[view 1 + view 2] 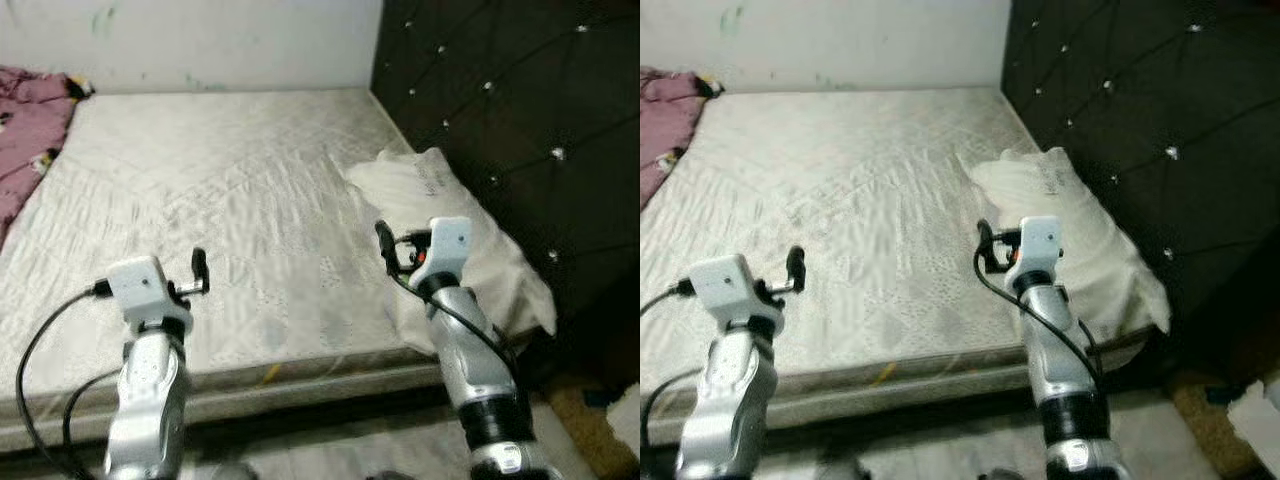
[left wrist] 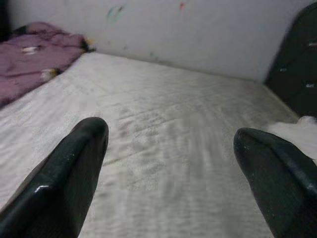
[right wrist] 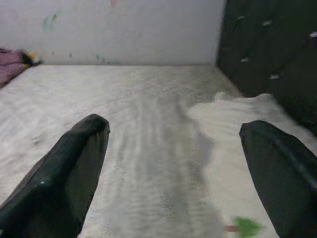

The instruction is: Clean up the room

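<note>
A bare mattress (image 1: pixel 220 200) with a pale quilted cover lies before the robot, running back to a white wall (image 1: pixel 200 40). Along the mattress's right edge stands a dark tufted headboard (image 1: pixel 500 120) dotted with shiny studs.

A white pillow (image 1: pixel 450 230) lies at the near right corner of the mattress, against the headboard, with its lower end reaching the front edge. A purple blanket (image 1: pixel 30 130) with small light patterns is bunched at the far left corner, touching the wall.

Both arms are raised over the front edge of the mattress. The left gripper (image 2: pixel 171 144) hangs above the near left part of the mattress, its 2 black fingers (image 2: pixel 74 168) spread wide apart with nothing between them. The right gripper (image 3: pixel 173 144) is held just beside the pillow's left edge, above the near right part of the mattress; its 2 fingers (image 3: pixel 69 168) are also spread wide and hold nothing. In the right wrist view, the pillow lies ahead of the finger on the headboard side.

Black cables (image 1: pixel 40 340) loop from the left wrist down past the mattress's front edge.
</note>
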Motion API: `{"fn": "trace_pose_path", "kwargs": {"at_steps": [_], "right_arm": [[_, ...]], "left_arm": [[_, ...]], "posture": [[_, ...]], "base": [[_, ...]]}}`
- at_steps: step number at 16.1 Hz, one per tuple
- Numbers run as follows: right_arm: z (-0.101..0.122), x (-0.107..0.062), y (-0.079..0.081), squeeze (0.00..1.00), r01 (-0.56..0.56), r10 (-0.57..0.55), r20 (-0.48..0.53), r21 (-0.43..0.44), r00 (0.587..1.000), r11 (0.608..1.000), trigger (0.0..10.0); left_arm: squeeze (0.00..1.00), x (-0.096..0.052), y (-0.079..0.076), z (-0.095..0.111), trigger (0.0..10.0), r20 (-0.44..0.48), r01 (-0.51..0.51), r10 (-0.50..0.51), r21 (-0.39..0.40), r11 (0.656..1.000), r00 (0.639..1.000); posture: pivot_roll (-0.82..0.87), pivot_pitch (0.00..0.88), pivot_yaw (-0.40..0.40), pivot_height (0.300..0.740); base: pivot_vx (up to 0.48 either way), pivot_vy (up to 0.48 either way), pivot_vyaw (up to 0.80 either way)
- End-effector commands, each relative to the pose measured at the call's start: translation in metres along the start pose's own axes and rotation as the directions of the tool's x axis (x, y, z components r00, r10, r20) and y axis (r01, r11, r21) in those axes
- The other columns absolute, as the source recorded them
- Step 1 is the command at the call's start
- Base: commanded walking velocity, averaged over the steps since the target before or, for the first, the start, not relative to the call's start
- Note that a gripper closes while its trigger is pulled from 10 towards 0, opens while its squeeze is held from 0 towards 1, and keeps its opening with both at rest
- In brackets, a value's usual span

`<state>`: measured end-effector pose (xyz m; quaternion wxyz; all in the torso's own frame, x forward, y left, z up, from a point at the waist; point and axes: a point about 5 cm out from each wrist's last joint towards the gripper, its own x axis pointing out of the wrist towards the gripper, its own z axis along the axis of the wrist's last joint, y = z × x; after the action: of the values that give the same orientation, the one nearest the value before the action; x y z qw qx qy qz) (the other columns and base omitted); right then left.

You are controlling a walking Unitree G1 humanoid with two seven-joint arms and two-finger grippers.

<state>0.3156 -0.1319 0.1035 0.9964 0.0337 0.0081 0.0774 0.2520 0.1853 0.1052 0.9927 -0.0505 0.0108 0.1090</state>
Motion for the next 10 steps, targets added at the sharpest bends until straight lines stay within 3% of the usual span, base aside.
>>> {"fn": "trace_pose_path", "kwargs": {"at_steps": [1, 10], "right_arm": [[0.0078, 0.0047, 0.0068, 0.00, -0.027, 0.027, 0.024, 0.000, 0.999, 1.000, 10.0], [0.0074, 0.0061, 0.0083, 0.00, -0.039, 0.039, 0.021, -0.003, 0.999, 0.999, 10.0]], "left_arm": [[0.00, 0.0009, 0.0032, 0.0018, 10.0, 0.006, -0.013, 0.013, 0.003, 1.000, 1.000], [0.00, 0.0032, 0.0026, 0.0056, 10.0, 0.029, -0.023, 0.023, 0.010, 1.000, 0.999]], "posture": [[0.07, 0.000, -0.031, 0.740], [0.07, 0.000, -0.031, 0.740]], "base": [[0.000, 0.480, 0.00], [0.000, 0.480, 0.00]]}}
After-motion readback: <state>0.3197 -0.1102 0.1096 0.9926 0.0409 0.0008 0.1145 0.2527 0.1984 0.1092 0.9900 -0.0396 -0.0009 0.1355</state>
